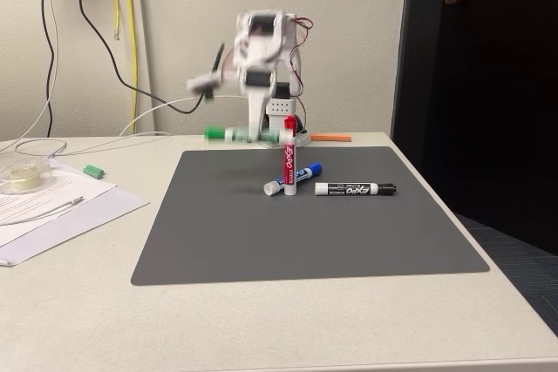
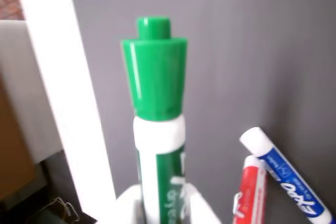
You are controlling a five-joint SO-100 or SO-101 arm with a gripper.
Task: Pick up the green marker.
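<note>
The green marker (image 1: 228, 135) is held level and low behind the back edge of the grey mat (image 1: 261, 241), green cap pointing left in the fixed view. My gripper (image 1: 254, 131) is shut on its barrel, and the arm above it is motion-blurred. In the wrist view the green marker (image 2: 156, 129) runs up the middle, cap at the top, with my gripper (image 2: 163, 209) clamped on the white barrel at the bottom edge. The white finger (image 2: 63, 103) tips show low on both sides of it.
On the mat a red marker (image 1: 289, 158) stands upright, with a blue marker (image 1: 296, 178) lying behind it and a black marker (image 1: 353, 188) to its right. A small green piece (image 1: 93, 170), papers (image 1: 52, 206) and a tape roll (image 1: 22, 177) are at the left.
</note>
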